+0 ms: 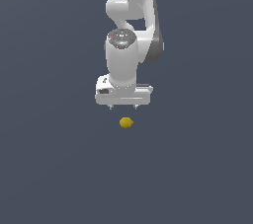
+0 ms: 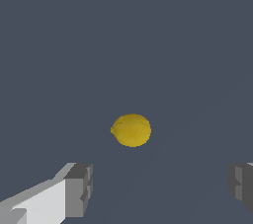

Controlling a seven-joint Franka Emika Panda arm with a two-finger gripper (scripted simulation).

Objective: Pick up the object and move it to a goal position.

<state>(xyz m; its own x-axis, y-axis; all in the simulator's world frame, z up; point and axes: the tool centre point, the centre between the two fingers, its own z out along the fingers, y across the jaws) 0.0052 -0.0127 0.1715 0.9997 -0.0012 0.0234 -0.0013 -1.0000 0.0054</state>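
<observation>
So the white arm (image 1: 129, 30) hangs straight down over a plain dark grey surface (image 1: 49, 168); the gripper (image 1: 123, 105) points downward with its two stubby fingertips just peeking out under the wide white hand block; in the exterior view the tips are tiny nubs, set far apart at either end of the block.

The object (image 1: 126, 123) is a little yellow-orange lump, roundish with slightly faceted edges; it sits just below the gripper, pretty much centred under the gap between the fingertips, and clearly apart from them; nothing is touching it.

The wrist view backs that up; the object (image 2: 131, 130) shows ahead of the gripper (image 2: 160, 188), lying between the lines of the two grey finger pads (image 2: 79, 189); the pads stand wide apart, one at each side of the frame, with bare surface between them; so the jaws are spread wide and holding nothing; the lump looks way narrower than that gap.
</observation>
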